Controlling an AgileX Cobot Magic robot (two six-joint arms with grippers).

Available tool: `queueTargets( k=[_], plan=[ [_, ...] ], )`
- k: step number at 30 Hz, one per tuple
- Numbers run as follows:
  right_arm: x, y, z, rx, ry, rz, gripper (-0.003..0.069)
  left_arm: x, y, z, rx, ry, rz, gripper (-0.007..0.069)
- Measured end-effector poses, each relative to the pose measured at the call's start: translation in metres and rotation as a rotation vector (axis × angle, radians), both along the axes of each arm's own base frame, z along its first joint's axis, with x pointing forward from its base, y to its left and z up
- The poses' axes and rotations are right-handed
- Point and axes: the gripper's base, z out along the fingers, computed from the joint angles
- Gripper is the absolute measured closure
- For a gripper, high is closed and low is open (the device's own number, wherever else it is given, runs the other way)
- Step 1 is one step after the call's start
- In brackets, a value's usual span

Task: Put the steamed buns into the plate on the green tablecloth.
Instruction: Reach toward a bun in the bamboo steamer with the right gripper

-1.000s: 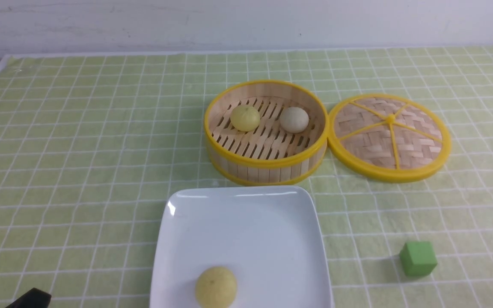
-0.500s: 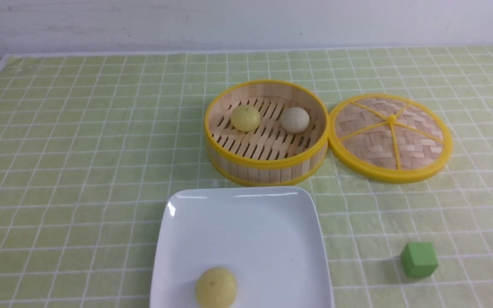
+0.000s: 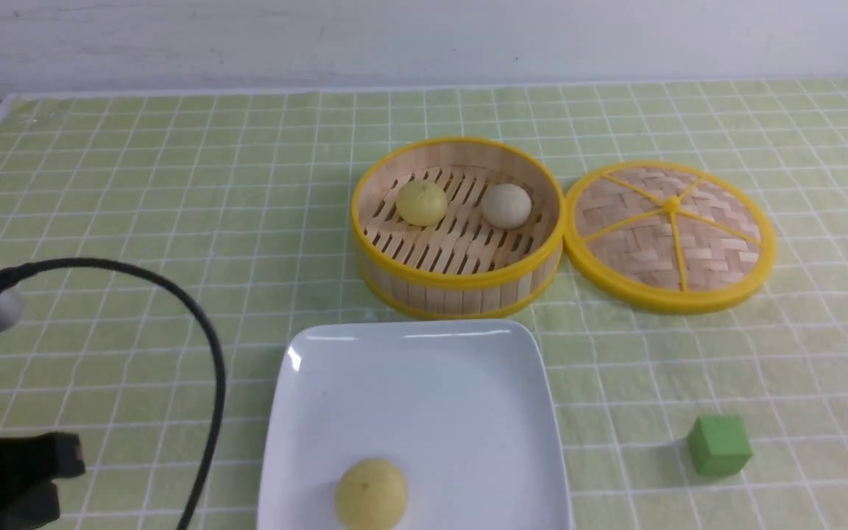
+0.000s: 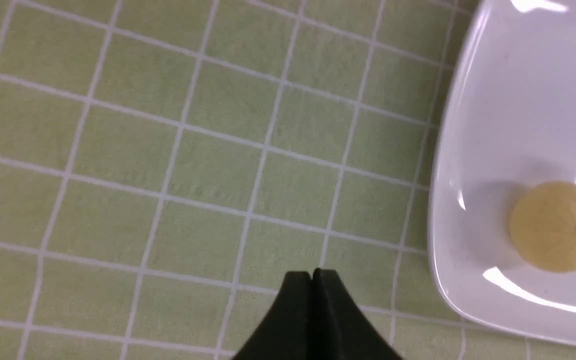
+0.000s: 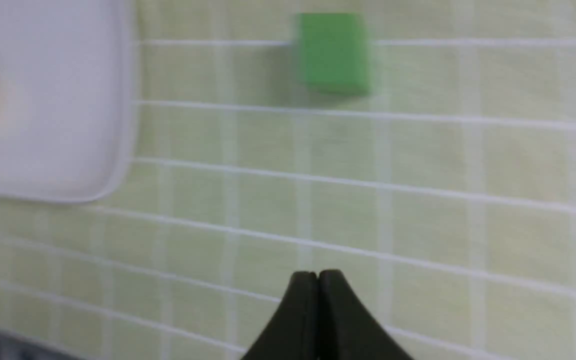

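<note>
yellow bun (image 3: 371, 494) on plate (image 3: 417, 412); two more in steamer (image 3: 458, 280). left gripper (image 4: 312, 272), right gripper (image 5: 316, 274) closed, empty. best to open wide, descend straight between the steamer walls.

The green tablecloth (image 3: 174, 177) carries the plate (image 3: 424, 397), the bamboo steamer (image 3: 461, 287), its woven lid (image 3: 615, 258) and a green cube (image 3: 719, 445).

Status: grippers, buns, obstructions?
Left gripper and right gripper shut, empty. One round yellow bun on square white plate, two in round bamboo steamer. Steamer uncovered, nothing blocking.
</note>
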Motion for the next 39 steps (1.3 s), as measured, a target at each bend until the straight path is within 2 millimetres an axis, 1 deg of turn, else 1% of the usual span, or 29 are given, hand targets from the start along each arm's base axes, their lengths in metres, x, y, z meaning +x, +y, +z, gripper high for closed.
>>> queueTargets(
  k=[3,5,6,7,8,9,10,11,12,13,14,15,16,17,19,20,21,22,23,26,27,29,30,31,32,34,35,36,39],
  plan=[
    [0.028,0.029,0.008,0.097,-0.023,0.15,0.0635,0.014,-0.004,-0.005,-0.015,0.034,-0.06,0.0622],
    [0.047,0.047,0.009,0.098,-0.022,0.22,0.0631,0.02,-0.007,-0.008,-0.037,0.046,-0.081,0.0622],
    [0.064,0.061,0.005,0.082,-0.011,0.259,0.0628,0.023,-0.008,-0.01,-0.045,0.047,-0.092,0.0622],
    [0.069,0.065,0.005,0.075,-0.011,0.269,0.0627,0.024,-0.008,-0.01,-0.045,0.047,-0.093,0.0622],
    [0.089,0.079,0.005,0.038,-0.024,0.302,0.0622,0.026,-0.009,-0.011,-0.048,0.045,-0.096,0.0622],
    [0.103,0.088,0.004,0.01,-0.025,0.314,0.0616,0.027,-0.009,-0.012,-0.049,0.042,-0.096,0.0621],
    [0.115,0.095,0.002,-0.014,-0.026,0.319,0.061,0.028,-0.009,-0.012,-0.049,0.04,-0.096,0.0618],
    [0.119,0.098,-0.002,-0.021,-0.011,0.318,0.0606,0.028,-0.009,-0.012,-0.049,0.038,-0.096,0.0618],
    [0.142,0.11,-0.002,-0.061,-0.027,0.312,0.0587,0.028,-0.009,-0.011,-0.05,0.032,-0.096,0.0611],
    [0.155,0.116,-0.005,-0.094,-0.033,0.308,0.0573,0.028,-0.009,-0.011,-0.053,0.03,-0.095,0.0607],
    [0.161,0.118,-0.006,-0.105,-0.031,0.3,0.0565,0.029,-0.009,-0.011,-0.057,0.029,-0.094,0.0603],
    [0.186,0.129,-0.012,-0.152,-0.047,0.288,0.0528,0.029,-0.01,-0.011,-0.065,0.028,-0.096,0.059],
    [0.193,0.132,-0.014,-0.163,-0.052,0.285,0.0517,0.029,-0.01,-0.011,-0.069,0.027,-0.097,0.0587],
    [0.213,0.14,-0.023,-0.196,-0.049,0.265,0.0476,0.03,-0.011,-0.011,-0.074,0.025,-0.108,0.0571],
    [0.24,0.149,-0.029,-0.239,-0.064,0.232,0.0408,0.03,-0.012,-0.011,-0.075,0.017,-0.126,0.0545],
    [0.257,0.153,-0.027,-0.26,-0.088,0.208,0.0367,0.03,-0.012,-0.01,-0.076,0.015,-0.134,0.0519],
    [0.266,0.156,-0.033,-0.279,-0.083,0.199,0.0333,0.03,-0.013,-0.01,-0.078,0.014,-0.137,0.0505],
    [0.276,0.158,-0.034,-0.298,-0.093,0.187,0.0302,0.03,-0.013,-0.01,-0.081,0.013,-0.139,0.0484],
    [0.286,0.16,-0.031,-0.317,-0.119,0.178,0.0275,0.03,-0.013,-0.01,-0.083,0.012,-0.14,0.0464],
    [0.307,0.165,-0.039,-0.358,-0.144,0.166,0.0216,0.03,-0.014,-0.01,-0.088,0.011,-0.139,0.0405],
    [0.311,0.166,-0.039,-0.366,-0.16,0.163,0.0209,0.031,-0.014,-0.01,-0.088,0.01,-0.138,0.0395],
    [0.32,0.169,-0.05,-0.376,-0.169,0.162,0.0199,0.031,-0.014,-0.01,-0.088,0.009,-0.138,0.0372],
    [0.322,0.17,-0.052,-0.378,-0.169,0.162,0.0197,0.031,-0.014,-0.01,-0.088,0.009,-0.138,0.0372],
    [0.326,0.172,-0.059,-0.378,-0.172,0.162,0.0197,0.031,-0.014,-0.01,-0.088,0.009,-0.138,0.0365],
    [0.331,0.174,-0.073,-0.379,-0.172,0.162,0.0213,0.031,-0.014,-0.01,-0.088,0.009,-0.138,0.0361],
    [0.334,0.176,-0.084,-0.382,-0.168,0.163,0.0253,0.031,-0.014,-0.01,-0.088,0.009,-0.138,0.0358],
    [0.335,0.176,-0.088,-0.382,-0.164,0.16,0.03,0.031,-0.014,-0.01,-0.088,0.009,-0.138,0.0358],
    [0.335,0.176,-0.088,-0.38,-0.158,0.156,0.0391,0.031,-0.014,-0.01,-0.088,0.009,-0.138,0.0358],
    [0.33,0.176,-0.072,-0.355,-0.143,0.15,0.0585,0.031,-0.014,-0.01,-0.088,0.009,-0.138,0.0358]
  ],
)
